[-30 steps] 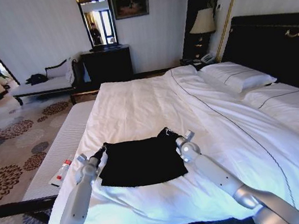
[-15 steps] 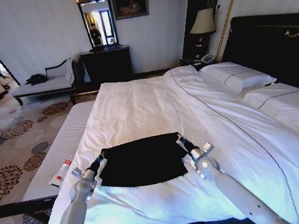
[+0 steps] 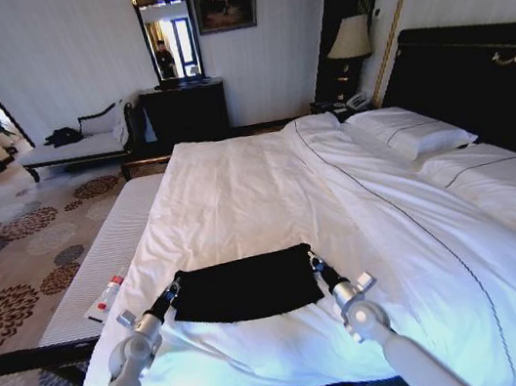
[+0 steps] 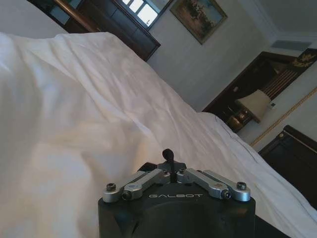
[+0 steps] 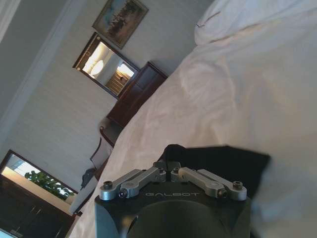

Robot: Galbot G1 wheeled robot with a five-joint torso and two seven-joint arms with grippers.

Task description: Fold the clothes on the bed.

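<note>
Black T-shirt (image 3: 245, 286) lies on the white bed (image 3: 268, 191), near the foot end and toward the bed's left side, just ahead of the robot. It reads as a low, wide black band: long axis runs left to right across the bed, along the line from foot to headboard. Far edge is straight and taut between the two grippers; near edge sags a bit and rests on the sheet. No lettering visible, so cannot tell which way the collar points.

Left gripper (image 3: 172, 293) is at the shirt's far left corner, fingers closed, pinching the fabric. In the left wrist view the left gripper (image 4: 168, 154) shows its fingers drawn together to a single tip over the white sheet, a sliver of black cloth under it.

Right gripper (image 3: 316, 265) is at the far right corner, also clamped on the shirt. In the right wrist view the right gripper (image 5: 169, 157) is buried in black cloth (image 5: 223, 163) that spreads past it over the sheet.

Both arms reach in from the bottom edge, roughly mirrored.
</note>
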